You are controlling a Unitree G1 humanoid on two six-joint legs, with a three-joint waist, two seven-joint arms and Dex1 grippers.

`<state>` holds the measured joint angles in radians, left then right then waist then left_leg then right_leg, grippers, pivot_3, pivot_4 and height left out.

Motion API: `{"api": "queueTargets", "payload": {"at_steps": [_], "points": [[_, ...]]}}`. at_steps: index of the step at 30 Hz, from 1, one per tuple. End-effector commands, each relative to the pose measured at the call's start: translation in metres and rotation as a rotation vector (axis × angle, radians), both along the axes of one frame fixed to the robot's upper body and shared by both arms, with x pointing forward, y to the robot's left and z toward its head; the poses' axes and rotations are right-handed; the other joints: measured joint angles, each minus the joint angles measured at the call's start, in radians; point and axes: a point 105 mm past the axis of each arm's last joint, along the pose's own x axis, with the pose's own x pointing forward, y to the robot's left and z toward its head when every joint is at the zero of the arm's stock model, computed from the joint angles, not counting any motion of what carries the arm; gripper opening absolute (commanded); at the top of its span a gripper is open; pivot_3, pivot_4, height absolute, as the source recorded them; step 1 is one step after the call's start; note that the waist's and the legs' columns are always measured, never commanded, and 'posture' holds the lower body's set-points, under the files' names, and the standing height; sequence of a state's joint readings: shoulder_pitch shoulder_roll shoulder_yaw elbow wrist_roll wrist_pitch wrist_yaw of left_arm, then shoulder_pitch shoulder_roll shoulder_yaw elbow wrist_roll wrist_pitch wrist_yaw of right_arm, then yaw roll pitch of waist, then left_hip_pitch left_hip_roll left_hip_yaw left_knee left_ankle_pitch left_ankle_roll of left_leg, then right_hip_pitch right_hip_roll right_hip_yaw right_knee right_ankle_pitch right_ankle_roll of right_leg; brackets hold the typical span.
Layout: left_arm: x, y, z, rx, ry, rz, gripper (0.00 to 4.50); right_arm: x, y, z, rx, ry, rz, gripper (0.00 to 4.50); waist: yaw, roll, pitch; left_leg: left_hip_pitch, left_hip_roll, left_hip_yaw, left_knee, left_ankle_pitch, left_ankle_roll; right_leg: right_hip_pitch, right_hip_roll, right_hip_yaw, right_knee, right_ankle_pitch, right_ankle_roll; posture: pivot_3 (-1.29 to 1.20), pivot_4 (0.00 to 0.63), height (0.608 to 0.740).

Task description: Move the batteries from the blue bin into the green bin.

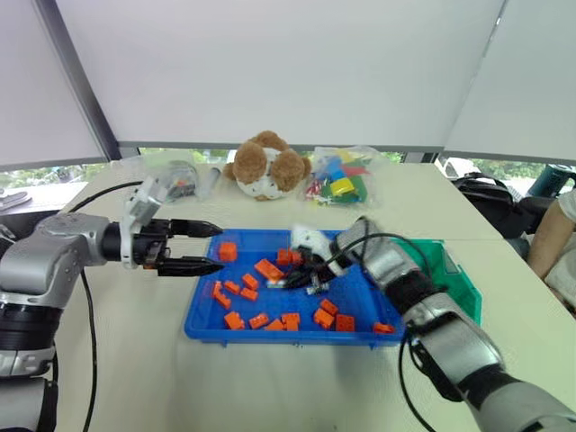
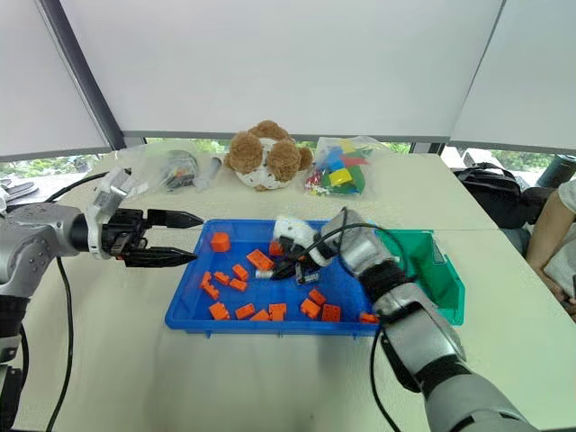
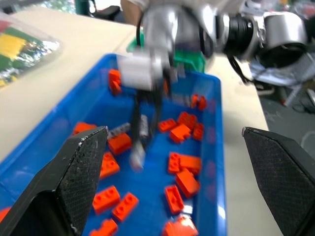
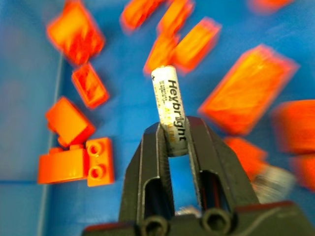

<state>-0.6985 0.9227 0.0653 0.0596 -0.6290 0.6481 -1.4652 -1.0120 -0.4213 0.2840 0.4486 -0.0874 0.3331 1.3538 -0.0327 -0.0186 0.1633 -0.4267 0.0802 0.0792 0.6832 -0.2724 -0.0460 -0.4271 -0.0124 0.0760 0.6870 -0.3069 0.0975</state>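
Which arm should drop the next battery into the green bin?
The right. Its gripper is already shut on a battery above the blue bin, with the green bin on its side. The left gripper is open at the far end.

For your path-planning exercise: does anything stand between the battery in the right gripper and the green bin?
Nothing visible does. The right gripper holds the battery above the blue bin; the green bin adjoins that tray's right end, its top open. The orange bricks lie lower, on the tray floor.

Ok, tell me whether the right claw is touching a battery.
Touching. The right wrist view shows the right claw shut on a battery, its two fingers pressed against the sides.
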Motion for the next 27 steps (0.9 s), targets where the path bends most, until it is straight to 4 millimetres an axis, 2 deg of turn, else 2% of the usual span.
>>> {"api": "queueTargets", "payload": {"at_steps": [1, 3, 5, 8, 10, 13, 18, 20, 22, 27], "points": [[-0.004, 0.001, 0.005, 0.039, -0.036, -0.025, 4.50, -0.013, -0.051, 0.059, 0.113, -0.127, -0.196, 0.01, 0.015, 0.000, 0.000, 0.000, 0.000, 0.000, 0.000, 0.000, 0.001, 0.000, 0.000, 0.000, 0.000, 0.000, 0.000, 0.00, 0.150, 0.733], [-0.005, 0.003, 0.004, 0.045, -0.035, -0.029, 4.50, -0.022, -0.088, 0.071, 0.130, -0.145, -0.350, 0.01, 0.019, 0.000, 0.000, 0.000, 0.000, 0.000, 0.000, -0.003, 0.004, 0.000, 0.000, 0.000, -0.001, 0.000, 0.000, 0.00, 0.150, 0.733], [-0.003, 0.003, 0.003, 0.045, -0.033, -0.035, 4.50, -0.035, -0.137, 0.082, 0.148, -0.150, -0.542, 0.01, 0.022, 0.000, 0.000, 0.000, 0.000, 0.001, 0.000, -0.003, 0.006, 0.000, 0.001, 0.000, -0.002, 0.000, 0.000, 0.00, 0.150, 0.733], [-0.001, 0.002, 0.000, 0.042, -0.029, -0.045, 4.50, -0.053, -0.176, 0.079, 0.118, -0.139, -0.699, 0.01, 0.024, 0.000, 0.000, 0.000, -0.001, 0.002, 0.000, -0.004, 0.007, 0.000, 0.000, 0.001, -0.003, 0.000, 0.000, 0.00, 0.150, 0.733], [0.002, 0.000, -0.002, 0.038, -0.027, -0.054, 4.50, -0.057, -0.196, 0.066, 0.057, -0.126, -0.796, 0.01, 0.016, 0.000, 0.000, 0.001, 0.000, 0.003, 0.000, -0.004, 0.007, 0.000, 0.001, 0.002, -0.003, 0.000, 0.000, 0.00, 0.150, 0.733], [0.005, -0.004, -0.002, 0.031, -0.029, -0.069, 4.50, -0.058, -0.215, 0.047, -0.018, -0.111, -0.902, 0.01, 0.009, 0.000, 0.000, 0.002, 0.000, 0.003, 0.000, -0.004, 0.007, 0.000, 0.002, 0.003, -0.003, 0.000, 0.000, 0.00, 0.150, 0.733], [0.007, -0.007, -0.001, 0.030, -0.031, -0.087, 4.50, -0.056, -0.224, 0.029, -0.044, -0.078, -0.974, 0.01, 0.015, 0.000, 0.000, 0.001, 0.000, 0.004, 0.000, -0.004, 0.007, -0.001, 0.002, 0.005, -0.002, 0.000, 0.000, 0.00, 0.150, 0.733], [0.008, -0.007, -0.001, 0.034, -0.032, -0.088, 4.50, -0.054, -0.227, 0.025, -0.046, -0.074, -0.995, 1.07, 0.018, 0.000, 0.000, 0.001, 0.000, 0.004, 0.000, -0.004, 0.007, -0.001, 0.002, 0.005, -0.002, 0.000, 0.000, 0.00, 0.150, 0.733], [0.008, -0.006, 0.000, 0.036, -0.033, -0.087, 4.50, -0.052, -0.227, 0.026, -0.039, -0.078, -0.998, 1.87, 0.019, 0.000, 0.000, 0.001, 0.000, 0.004, 0.000, -0.004, 0.007, -0.001, 0.002, 0.005, -0.003, 0.000, 0.000, 0.00, 0.150, 0.733], [0.008, -0.004, 0.001, 0.041, -0.035, -0.076, 4.50, -0.047, -0.216, 0.044, -0.016, -0.132, -0.951, 4.44, 0.020, 0.000, 0.000, 0.001, 0.000, 0.004, 0.000, -0.004, 0.007, -0.001, 0.002, 0.005, -0.003, 0.000, 0.000, 0.00, 0.150, 0.733]]}}
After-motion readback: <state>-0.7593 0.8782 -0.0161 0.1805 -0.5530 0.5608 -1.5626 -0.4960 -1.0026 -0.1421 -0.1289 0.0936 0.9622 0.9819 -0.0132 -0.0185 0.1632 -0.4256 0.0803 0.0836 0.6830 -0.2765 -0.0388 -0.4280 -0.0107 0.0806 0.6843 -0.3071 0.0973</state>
